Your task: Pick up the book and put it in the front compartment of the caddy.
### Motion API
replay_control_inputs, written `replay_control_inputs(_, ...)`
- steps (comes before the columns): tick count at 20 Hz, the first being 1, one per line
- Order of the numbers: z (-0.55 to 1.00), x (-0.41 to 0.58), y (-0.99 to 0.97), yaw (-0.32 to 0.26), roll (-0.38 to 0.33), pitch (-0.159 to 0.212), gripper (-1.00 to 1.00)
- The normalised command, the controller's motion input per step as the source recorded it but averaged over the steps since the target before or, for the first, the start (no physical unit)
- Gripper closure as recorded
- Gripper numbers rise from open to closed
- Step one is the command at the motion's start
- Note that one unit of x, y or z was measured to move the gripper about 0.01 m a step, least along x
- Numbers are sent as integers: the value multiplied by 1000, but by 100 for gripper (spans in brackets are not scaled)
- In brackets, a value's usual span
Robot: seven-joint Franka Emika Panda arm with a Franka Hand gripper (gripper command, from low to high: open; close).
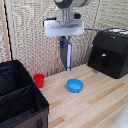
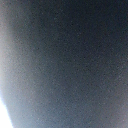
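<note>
Your gripper (image 1: 65, 44) is hanging up high over the wooden table (image 1: 95, 102), and its fingers are clamped on the book (image 1: 67, 56). The book dangles edge-on straight down from the fingers, upright and clear of the tabletop, so you only see a thin blue-and-pale sliver of it in the exterior view. The wrist view is no help to you: it's just a dark blue-grey blur filling the picture, with a bright patch in one corner, and I can't tell what's what in there.

Below the gripper and a bit toward the camera sits a blue bowl (image 1: 75, 85) on the table. Off toward the exterior view's left of the gripper, lower down, there's a small red cup (image 1: 39, 80), and right beside that the caddy (image 1: 20, 97), open on top with its dividers showing. Over on the exterior view's right of the gripper is a black box with a handle (image 1: 108, 52).
</note>
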Motion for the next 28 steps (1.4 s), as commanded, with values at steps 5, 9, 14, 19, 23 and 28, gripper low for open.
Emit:
replay_control_inputs(5,224,-11,134,-330,12,0,100)
replay_control_inputs(9,206,-5,176,-326,9,0,100)
replay_control_inputs(14,187,-4,135,-336,16,0,100)
replay_control_inputs(19,191,-40,231,-273,56,0,100)
replay_control_inputs(23,120,-39,580,-180,7,0,100)
replay_control_inputs(28,171,-70,767,-89,0,10,100)
